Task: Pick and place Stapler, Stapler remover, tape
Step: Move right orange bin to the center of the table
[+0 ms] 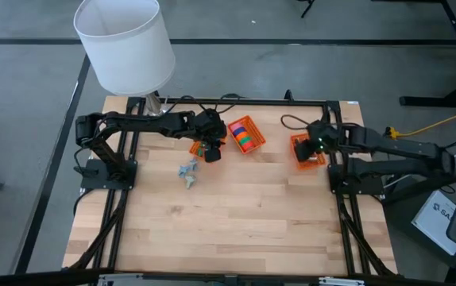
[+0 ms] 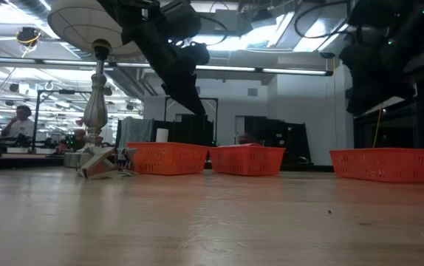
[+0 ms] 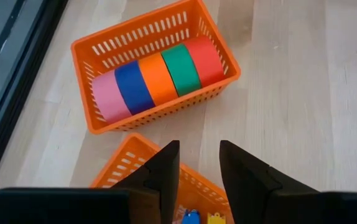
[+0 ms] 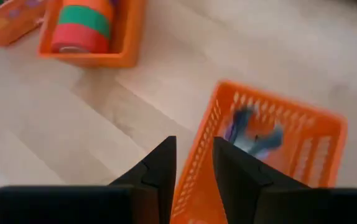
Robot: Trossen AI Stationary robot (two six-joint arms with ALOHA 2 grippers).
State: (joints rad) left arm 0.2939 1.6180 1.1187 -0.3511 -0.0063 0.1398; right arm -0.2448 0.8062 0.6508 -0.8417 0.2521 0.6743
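- My left gripper (image 3: 198, 149) hangs over the near rim of the left basket (image 3: 125, 168); its fingers stand apart with nothing between them, so it is released and empty.
- In that basket, just under my fingers, lie small blue and yellow pieces (image 3: 192, 216); only their tops show.
- Just past it stands the tape basket (image 3: 94, 46); the tape (image 3: 157, 78) lies in it as a row of rolls on their sides, pink, blue, orange, green, red, each touching the next.
- My right gripper (image 4: 194, 144) hangs over the edge of the right basket (image 4: 318, 124); its fingers are parted too, and it holds nothing.
- A blue-grey thing (image 4: 253, 134) lies inside that basket; it is too blurred for me to tell what it is.
- From above, the three baskets sit in a line near the far edge of the table (image 1: 236, 222); the tape basket is the middle one, close beside the left one.
- Grey pieces (image 1: 188, 171) lie on the bare wood nearer the front than the left basket, beside my left gripper and not touched by it.
- At the far left corner stands a lamp (image 1: 125, 44) with a white shade.
- Beyond the table, in the room, a person (image 2: 21, 122) sits at a desk.
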